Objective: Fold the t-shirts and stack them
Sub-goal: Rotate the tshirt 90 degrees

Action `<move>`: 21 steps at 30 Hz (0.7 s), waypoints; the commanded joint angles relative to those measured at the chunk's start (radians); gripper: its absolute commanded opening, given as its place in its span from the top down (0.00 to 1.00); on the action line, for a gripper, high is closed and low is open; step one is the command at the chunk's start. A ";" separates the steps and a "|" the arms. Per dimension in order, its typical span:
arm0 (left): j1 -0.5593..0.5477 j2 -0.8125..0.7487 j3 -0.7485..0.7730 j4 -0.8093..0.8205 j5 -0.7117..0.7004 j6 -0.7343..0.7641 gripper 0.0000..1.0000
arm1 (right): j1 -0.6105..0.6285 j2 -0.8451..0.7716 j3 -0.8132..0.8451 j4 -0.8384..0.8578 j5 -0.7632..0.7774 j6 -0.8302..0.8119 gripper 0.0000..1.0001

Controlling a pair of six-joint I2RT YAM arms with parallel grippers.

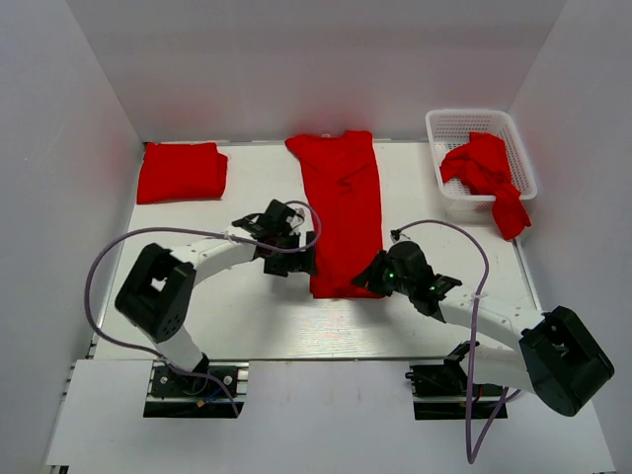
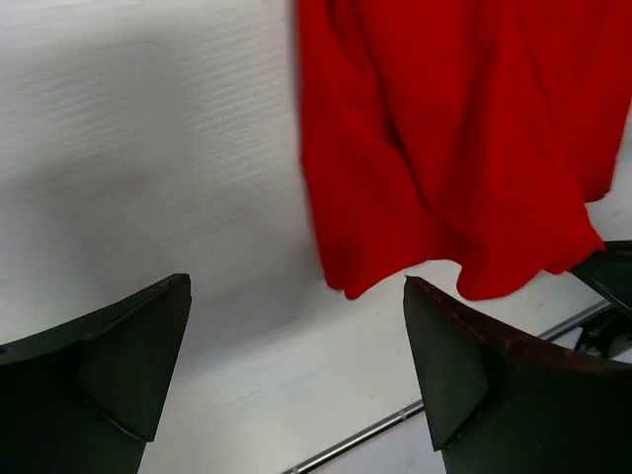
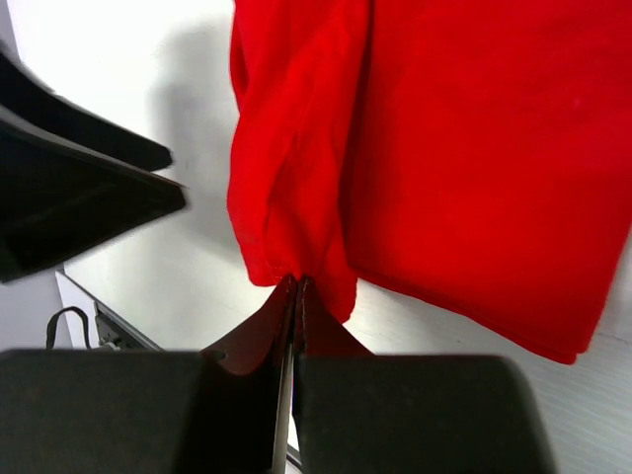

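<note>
Where the long centre t-shirt [image 1: 344, 212] ends nearest the arms, both grippers sit at its hem, one per corner. The shirt is folded lengthwise into a narrow strip. It runs from the far edge of the table [image 1: 257, 326] to approx. mid-table, collar end far, hem end near.

The right gripper [image 3: 298, 281] is at the near-right corner w/ its fingers pressed together and a bit of red hem pinched at the tips. Its wrist view shows the fabric bunching into a fold right where the tips meet.

The left gripper [image 1: 299, 259] is at the near-left corner, jaws spread wide, nothing between them. In its wrist view the fingers [image 2: 128, 355] stand either side of bare table, w/ the shirt's wavy hem just beyond the tips; no contact can be made out.

Other shirts: a folded t-shirt [image 1: 182, 171] lies flat in the far-left corner, well apart from the centre one. A crumpled t-shirt [image 1: 484, 168] sits in the white lattice basket [image 1: 459, 120] at far right, w/ part of it hanging over the basket's near-right rim onto the table.
</note>
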 commanded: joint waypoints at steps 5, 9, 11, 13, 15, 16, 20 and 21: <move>-0.124 0.104 0.075 -0.009 -0.087 0.020 0.12 | -0.025 -0.022 -0.019 -0.007 0.000 0.027 1.00; -0.150 0.163 0.100 -0.021 -0.135 -0.007 0.26 | -0.031 -0.022 -0.025 -0.008 -0.015 0.028 1.00; -0.162 0.177 0.111 -0.021 -0.135 -0.020 0.32 | -0.036 -0.022 -0.033 -0.007 -0.022 0.028 1.00; -0.171 0.187 0.120 -0.012 -0.135 -0.029 0.45 | -0.039 -0.028 -0.038 -0.008 -0.028 0.028 1.00; -0.180 0.197 0.120 -0.021 -0.144 -0.038 0.62 | -0.042 -0.034 -0.038 -0.016 -0.028 0.028 1.00; -0.180 0.197 0.120 -0.021 -0.144 -0.052 0.87 | -0.042 -0.035 -0.038 -0.020 -0.029 0.030 1.00; -0.190 0.197 0.085 -0.056 -0.182 -0.083 1.00 | -0.049 -0.045 -0.039 -0.040 -0.035 0.028 1.00; -0.190 0.168 0.072 -0.056 -0.196 -0.083 1.00 | -0.046 -0.049 -0.045 -0.060 -0.038 0.034 1.00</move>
